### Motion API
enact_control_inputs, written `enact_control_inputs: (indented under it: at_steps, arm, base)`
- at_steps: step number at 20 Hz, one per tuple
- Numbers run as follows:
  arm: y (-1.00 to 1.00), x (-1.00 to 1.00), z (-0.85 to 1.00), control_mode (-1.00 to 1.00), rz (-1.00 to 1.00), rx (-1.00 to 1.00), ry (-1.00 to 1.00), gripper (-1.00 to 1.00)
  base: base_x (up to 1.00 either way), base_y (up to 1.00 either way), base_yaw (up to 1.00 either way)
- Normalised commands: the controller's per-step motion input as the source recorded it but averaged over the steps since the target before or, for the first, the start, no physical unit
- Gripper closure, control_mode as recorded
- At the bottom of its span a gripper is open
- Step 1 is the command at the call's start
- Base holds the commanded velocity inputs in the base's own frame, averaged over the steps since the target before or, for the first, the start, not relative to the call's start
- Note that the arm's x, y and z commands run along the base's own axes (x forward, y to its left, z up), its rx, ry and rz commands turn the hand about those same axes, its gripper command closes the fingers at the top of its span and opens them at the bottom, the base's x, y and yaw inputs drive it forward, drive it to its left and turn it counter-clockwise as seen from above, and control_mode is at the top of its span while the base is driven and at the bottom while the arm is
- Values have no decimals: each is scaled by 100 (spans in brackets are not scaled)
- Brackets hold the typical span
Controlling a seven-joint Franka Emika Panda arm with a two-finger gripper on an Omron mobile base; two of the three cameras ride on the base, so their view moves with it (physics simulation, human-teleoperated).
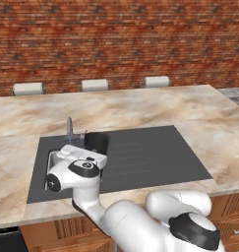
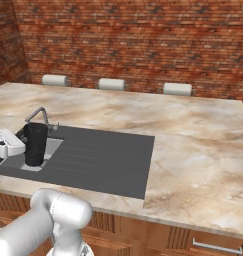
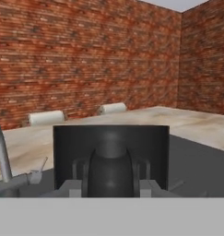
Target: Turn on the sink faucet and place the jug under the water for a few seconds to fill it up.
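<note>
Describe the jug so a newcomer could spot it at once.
Start at the dark grey sink set into the marble counter. Over its light basin at the left end, beside the slim metal faucet, stands the jug: the lone glossy black cylinder, held by the gripper.

My two base cameras sit behind me, one to each side, looking forward and down; both take in the sink (image 1: 140, 157) and the brick wall (image 2: 143, 45) beyond my hand. The camera on my hand looks level (very close) at the jug (image 3: 111, 156) straight ahead.
</note>
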Motion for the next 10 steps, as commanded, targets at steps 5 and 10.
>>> enact_control_inputs:
  at_steps: [5, 10]
  arm:
    - [52, 26, -23, -100, 0, 0, 4, 100]
    - [44, 26, -20, -100, 0, 0, 4, 100]
  base:
    - [0, 0, 0]
    - [0, 0, 0]
